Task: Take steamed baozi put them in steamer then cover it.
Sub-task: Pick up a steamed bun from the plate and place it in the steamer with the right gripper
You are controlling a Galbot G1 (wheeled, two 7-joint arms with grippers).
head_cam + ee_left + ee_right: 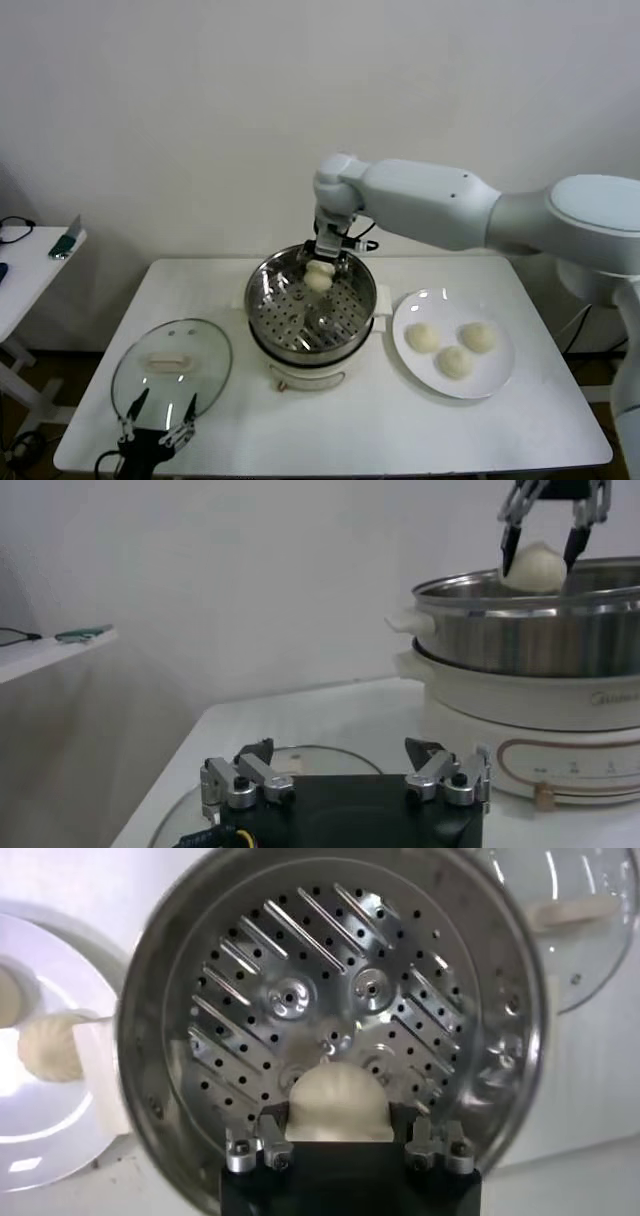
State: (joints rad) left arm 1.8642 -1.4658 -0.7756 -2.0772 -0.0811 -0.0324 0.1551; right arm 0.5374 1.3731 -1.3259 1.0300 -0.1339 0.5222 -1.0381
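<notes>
My right gripper [320,262] is shut on one cream-white baozi [318,277] and holds it just above the far side of the steel steamer [262,290]. The right wrist view shows this baozi [338,1103] between the fingers over the perforated floor [300,998], which is bare. Three more baozi [455,361] lie on the white plate [500,385] to the right of the steamer. The glass cover [205,345] lies flat at the front left of the table. Over its near edge hovers my left gripper [158,412], open with nothing between its fingers [262,750].
The steamer sits on a white electric pot base [520,720] at the table's middle. A side table [25,255] with small items stands at the far left. The table's front edge runs close behind the left gripper.
</notes>
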